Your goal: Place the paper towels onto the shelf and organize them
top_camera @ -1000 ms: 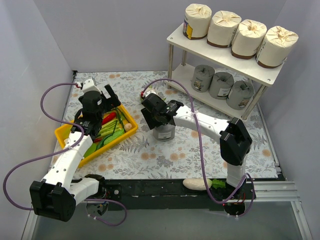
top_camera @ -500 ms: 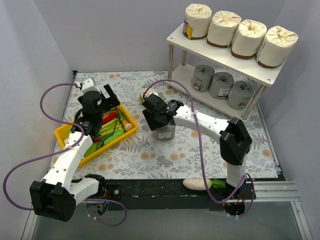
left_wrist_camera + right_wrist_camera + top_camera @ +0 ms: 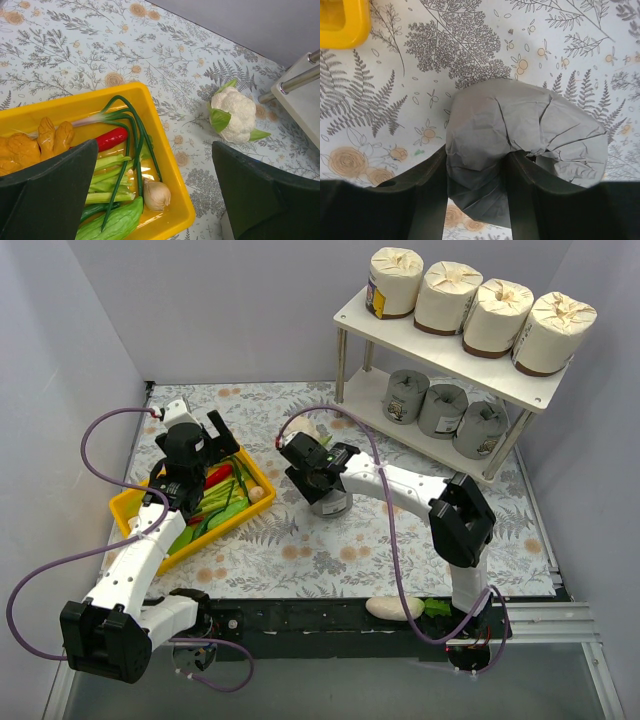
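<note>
1. The right gripper (image 3: 477,155) pinches a grey roll (image 3: 530,125) low at the mat (image 3: 350,550), well apart from the shelf (image 3: 440,353).
2. The left gripper (image 3: 154,150) hangs spread over the tray (image 3: 75,105).
3. On the shelf, three grey rolls (image 3: 443,410) stand on the lower board and four cream rolls (image 3: 448,297) on top.

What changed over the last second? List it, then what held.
The right gripper shut on the grey roll and edged slightly to the robot's left, and the arm's elbow swung that way with it. The roll barely shifted. Nothing was let go. The left gripper stayed open over the yellow tray, and the seven rolls on the shelf are unmoved.
</note>
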You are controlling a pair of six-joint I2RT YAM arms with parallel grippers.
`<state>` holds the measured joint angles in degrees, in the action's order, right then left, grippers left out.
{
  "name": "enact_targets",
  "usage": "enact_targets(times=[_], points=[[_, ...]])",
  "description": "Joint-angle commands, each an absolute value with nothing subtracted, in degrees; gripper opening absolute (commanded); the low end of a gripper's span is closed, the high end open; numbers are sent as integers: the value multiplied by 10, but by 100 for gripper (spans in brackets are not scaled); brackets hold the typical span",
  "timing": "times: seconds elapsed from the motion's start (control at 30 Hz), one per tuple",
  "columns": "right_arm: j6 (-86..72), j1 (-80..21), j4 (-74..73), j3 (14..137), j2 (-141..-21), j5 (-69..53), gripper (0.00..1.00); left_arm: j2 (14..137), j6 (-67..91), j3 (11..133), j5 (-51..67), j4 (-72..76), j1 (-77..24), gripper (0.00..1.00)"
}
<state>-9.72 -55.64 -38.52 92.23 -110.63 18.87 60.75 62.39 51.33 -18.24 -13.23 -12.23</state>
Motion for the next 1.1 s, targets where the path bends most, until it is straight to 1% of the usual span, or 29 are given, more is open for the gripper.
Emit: enact_targets(times=[0.0,0.03,0.1,0.13,0.2,0.27,0.33,0.53,0.73,0.87,1.07], points=[[38,-560,-346,917,-1027,177,48,598,620,511,-193,-123,-126,98],[99,-560,-330,903,-1014,164,48,597,620,510,-193,-123,-127,98],[165,-557,-238,831,-969,163,46,598,620,511,-193,-123,-126,98],[194,-551,-210,811,-956,170,42,597,621,510,-195,-123,-127,98],[253,-537,-168,790,-937,171,40,595,620,508,-198,-121,-126,98],[292,-505,-164,799,-936,154,42,597,621,508,-200,-121,-127,98],[319,-472,-165,823,-944,149,48,598,620,507,-200,-121,-129,98],[409,-386,-175,903,-997,93,48,597,621,509,-197,-122,-130,98],[531,-356,-147,917,-1037,58,50,596,621,509,-195,-122,-134,98],[558,-342,-160,963,-1072,58,52,593,621,509,-194,-121,-135,98],[611,-330,-134,975,-1111,58,54,594,621,511,-188,-121,-139,98]])
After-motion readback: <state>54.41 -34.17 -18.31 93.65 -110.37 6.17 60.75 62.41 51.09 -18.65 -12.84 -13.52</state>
